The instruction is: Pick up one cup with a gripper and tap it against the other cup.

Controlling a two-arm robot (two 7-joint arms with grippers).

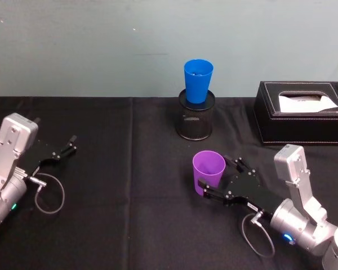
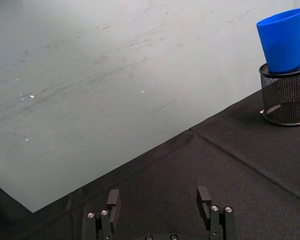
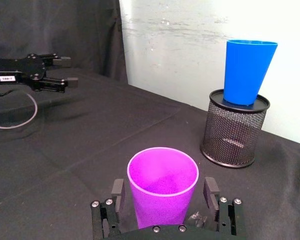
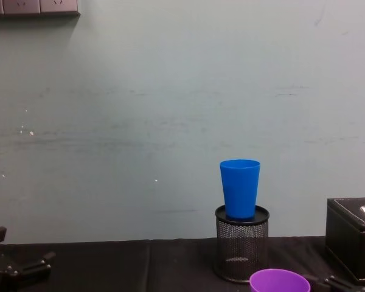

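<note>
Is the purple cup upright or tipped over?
Upright. The purple cup stands rim-up on the black tablecloth, empty, between the open fingers of the right gripper. The left gripper sits open at far left.

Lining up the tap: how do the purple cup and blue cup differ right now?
The purple cup stands on the table; the blue cup sits higher, atop the mesh holder. The purple cup is inside the open right claw; the blue cup is free. Both upright, tapered.
</note>
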